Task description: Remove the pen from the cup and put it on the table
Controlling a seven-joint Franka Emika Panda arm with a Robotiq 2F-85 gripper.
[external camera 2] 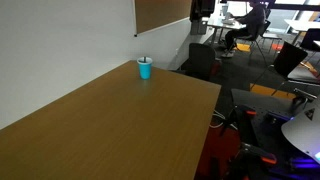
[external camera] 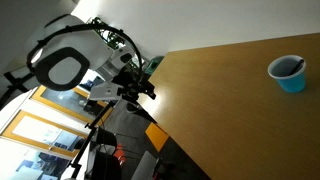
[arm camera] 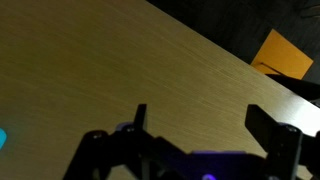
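Note:
The light-blue cup (external camera: 289,74) stands on the tan wooden table (external camera: 220,110) near its far edge, also in the other exterior view (external camera 2: 145,69). The dark pen (external camera: 297,66) leans inside the cup, its tip just above the rim (external camera 2: 141,60). My gripper (external camera: 138,87) hangs over the table's edge, far from the cup. In the wrist view my gripper (arm camera: 203,125) is open and empty above the bare table (arm camera: 120,60). A sliver of the cup shows at the left edge of the wrist view (arm camera: 2,138).
An orange object (arm camera: 281,55) lies on the floor beyond the table edge, also in an exterior view (external camera: 157,135). Office chairs (external camera 2: 203,62) and desks stand past the table. A white wall (external camera 2: 60,40) runs along one side of the table.

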